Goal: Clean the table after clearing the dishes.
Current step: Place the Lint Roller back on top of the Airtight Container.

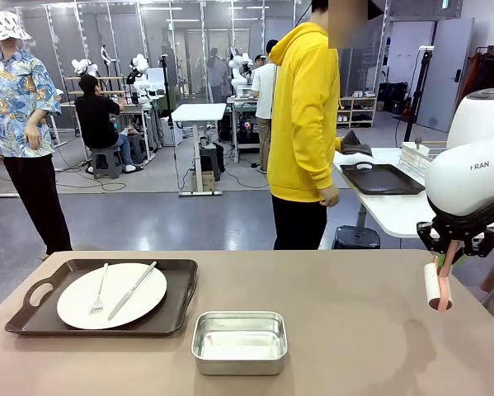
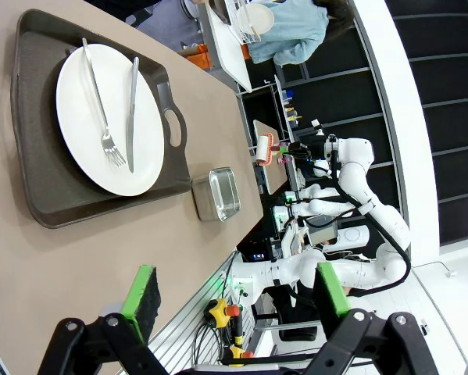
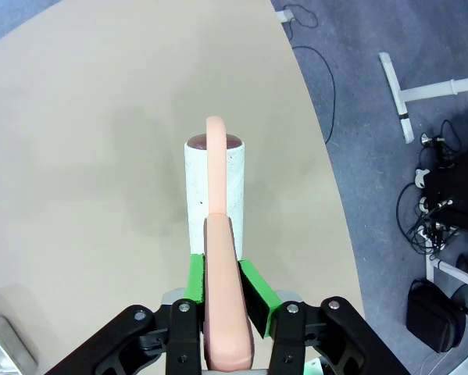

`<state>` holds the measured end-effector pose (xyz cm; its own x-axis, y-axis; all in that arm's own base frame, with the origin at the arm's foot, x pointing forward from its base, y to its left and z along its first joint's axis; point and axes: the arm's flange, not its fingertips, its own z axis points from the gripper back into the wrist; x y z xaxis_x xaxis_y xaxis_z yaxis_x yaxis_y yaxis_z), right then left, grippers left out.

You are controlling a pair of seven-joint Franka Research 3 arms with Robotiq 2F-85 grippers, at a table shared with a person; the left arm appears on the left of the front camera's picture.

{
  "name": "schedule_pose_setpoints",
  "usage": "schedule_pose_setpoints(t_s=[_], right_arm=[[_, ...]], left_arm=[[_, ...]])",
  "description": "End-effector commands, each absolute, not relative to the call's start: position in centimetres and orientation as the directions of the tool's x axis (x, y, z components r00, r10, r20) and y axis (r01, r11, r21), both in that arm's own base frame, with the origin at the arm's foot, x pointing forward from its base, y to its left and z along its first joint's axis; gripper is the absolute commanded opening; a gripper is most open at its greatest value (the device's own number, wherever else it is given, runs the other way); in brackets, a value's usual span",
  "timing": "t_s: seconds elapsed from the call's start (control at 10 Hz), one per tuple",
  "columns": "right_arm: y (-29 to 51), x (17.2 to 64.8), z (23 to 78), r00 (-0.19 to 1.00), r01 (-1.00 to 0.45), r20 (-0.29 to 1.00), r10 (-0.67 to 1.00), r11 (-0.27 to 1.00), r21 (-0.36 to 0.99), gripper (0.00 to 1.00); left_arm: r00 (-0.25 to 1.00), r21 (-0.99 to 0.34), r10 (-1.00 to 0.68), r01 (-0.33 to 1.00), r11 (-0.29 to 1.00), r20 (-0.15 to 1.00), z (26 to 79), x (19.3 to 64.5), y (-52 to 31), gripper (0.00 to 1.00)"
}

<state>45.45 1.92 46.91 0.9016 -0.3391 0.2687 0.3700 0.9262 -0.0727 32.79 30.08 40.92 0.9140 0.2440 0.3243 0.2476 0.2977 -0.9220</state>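
- right gripper point(image 3: 222, 285): jaws clamped on the pink handle point(image 3: 218, 258) of a lint roller point(image 3: 194, 195). gripping the handle leaves the white drum free, presumably so it can turn along the table point(image 3: 85, 117).
- lint roller, right edge of the front view: long axis near upright and slightly tilted, with the reddish core end pointing down at the tabletop. it appears to hang just clear of the surface, but contact cannot be judged.
- left gripper point(image 2: 237, 297): jaws wide, holding nothing, at the bottom of its own view.
- tray point(image 1: 181, 297) with plate point(image 1: 73, 305), fork point(image 1: 98, 293) and knife point(image 1: 133, 290), lower left of the front view: the long side runs left to right and the cutlery slants toward the upper right. with it on the table, clearing looks unfinished.
- steel pan point(image 1: 239, 340): lower centre, just beside the tray.
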Motion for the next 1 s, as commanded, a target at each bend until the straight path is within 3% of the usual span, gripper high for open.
schedule_pose_setpoints(t_s=[0.0,0.9], right_arm=[[1.99,45.43,46.99,0.901,0.371,0.272,-0.339,0.926,-0.074,0.23],[1.92,45.45,46.91,0.902,0.37,0.269,-0.339,0.926,-0.073,0.23]], left_arm=[[0.911,-0.92,0.244,0.255,0.296,0.332,41.05,32.6,30.2,1.0],[0.911,-0.92,0.244,0.255,0.296,0.332,41.05,32.6,30.2,1.0]])
